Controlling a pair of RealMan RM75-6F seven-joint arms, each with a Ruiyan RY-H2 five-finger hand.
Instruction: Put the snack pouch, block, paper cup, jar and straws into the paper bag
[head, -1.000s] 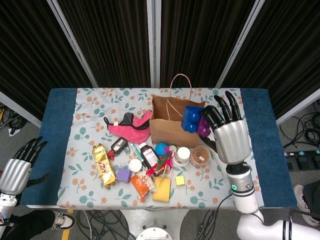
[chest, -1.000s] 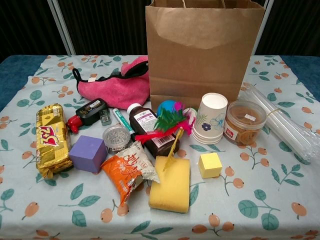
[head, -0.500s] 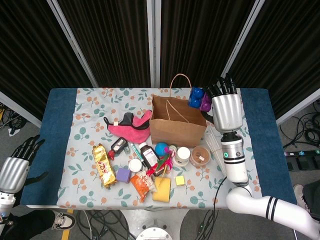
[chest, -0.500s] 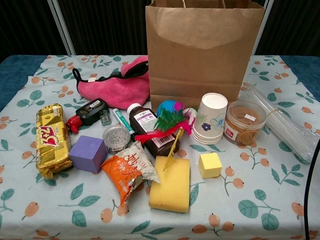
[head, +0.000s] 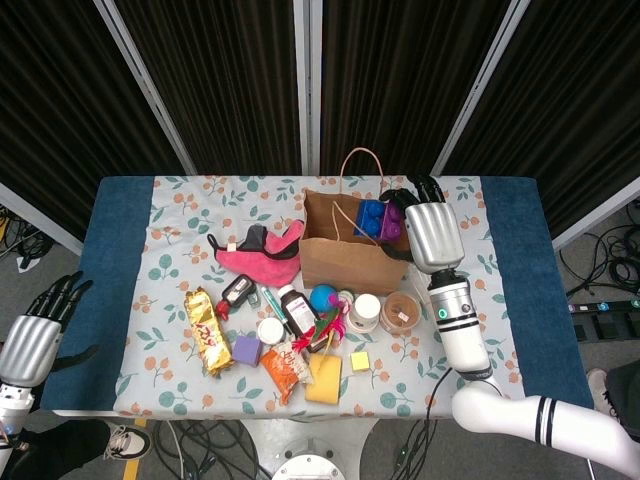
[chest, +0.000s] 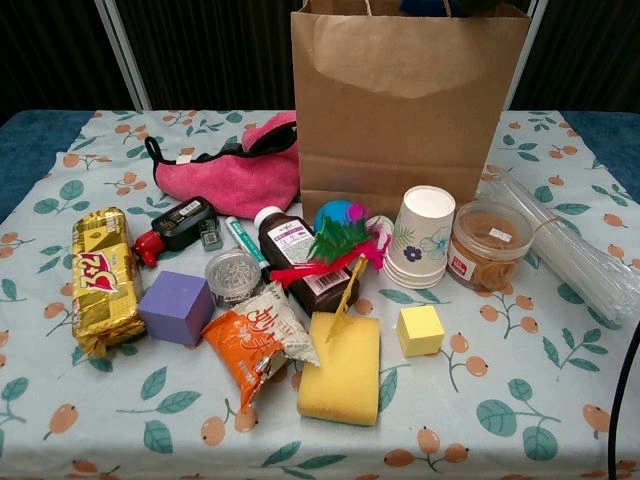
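Observation:
My right hand (head: 428, 232) holds a blue and purple pack (head: 374, 218) over the open mouth of the brown paper bag (head: 345, 258), which stands upright (chest: 405, 110). In front of the bag are a paper cup (chest: 421, 238), a brown jar (chest: 488, 246) and a bundle of clear straws (chest: 568, 256). A purple block (chest: 176, 307), a small yellow block (chest: 420, 331) and an orange snack pouch (chest: 258, 343) lie nearer the front edge. My left hand (head: 36, 335) hangs open off the table's left front corner, holding nothing.
A pink cloth (chest: 235, 165) lies left of the bag. A gold snack pack (chest: 100, 282), a dark bottle (chest: 300, 258), a feather toy (chest: 335, 245), a round tin (chest: 233, 272) and a yellow sponge (chest: 340, 368) crowd the middle and front of the table.
My right hand has carried the blue and purple pack from the bag's right side, back and then left, and now holds it over the bag's mouth. The left hand has barely moved.

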